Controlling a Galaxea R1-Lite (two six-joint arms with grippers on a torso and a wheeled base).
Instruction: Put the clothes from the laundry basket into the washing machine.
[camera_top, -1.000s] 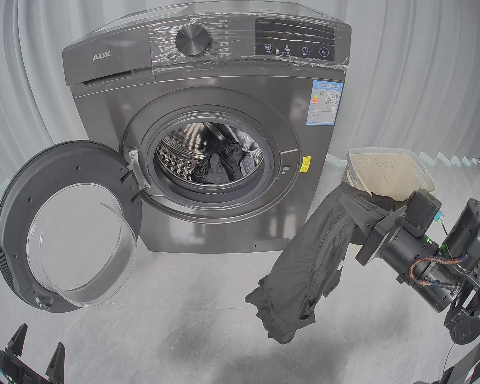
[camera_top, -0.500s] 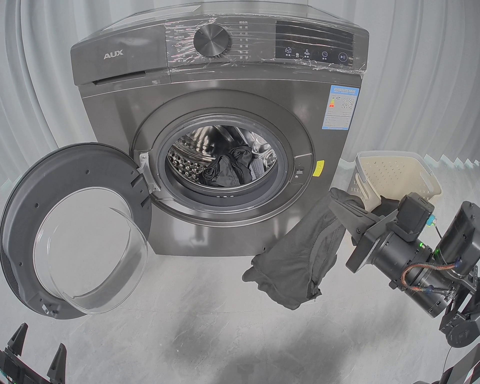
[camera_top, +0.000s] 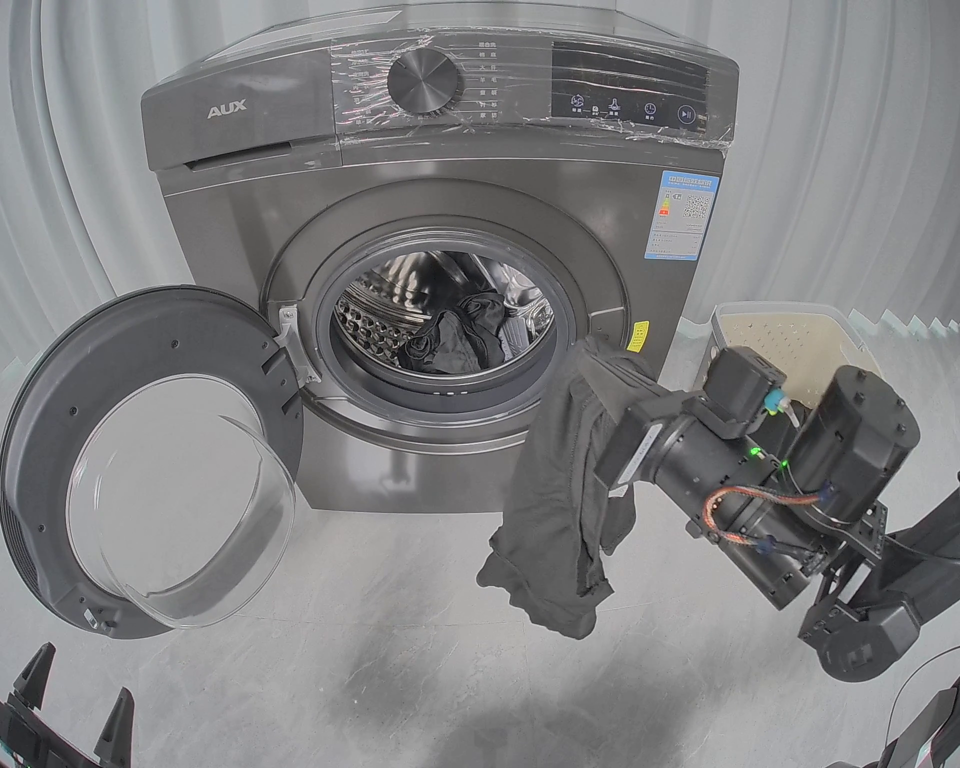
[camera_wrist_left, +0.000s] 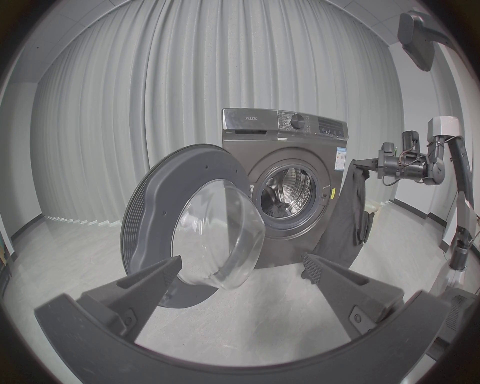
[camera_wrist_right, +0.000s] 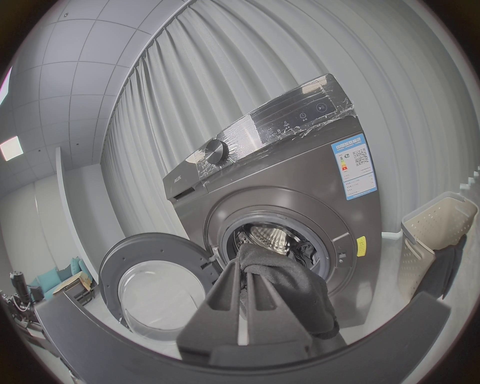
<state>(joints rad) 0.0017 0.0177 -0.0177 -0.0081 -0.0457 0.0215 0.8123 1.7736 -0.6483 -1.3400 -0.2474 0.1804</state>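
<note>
My right gripper is shut on a dark grey garment, just in front of the lower right rim of the washing machine's round opening. The garment hangs down from the fingers, clear of the floor. In the right wrist view the fingers pinch its top fold before the drum. Dark clothes lie inside the drum. The cream laundry basket stands right of the machine, behind my right arm. My left gripper stays low at the near left, open and holding nothing.
The machine's door stands swung wide open to the left, its glass bowl facing me. Another dark cloth hangs at the basket. Grey floor lies bare in front of the machine. Pale curtains run behind it.
The head camera shifted early on. My right arm has carried the garment left, from beside the basket to the opening's right rim. The left gripper has kept still.
</note>
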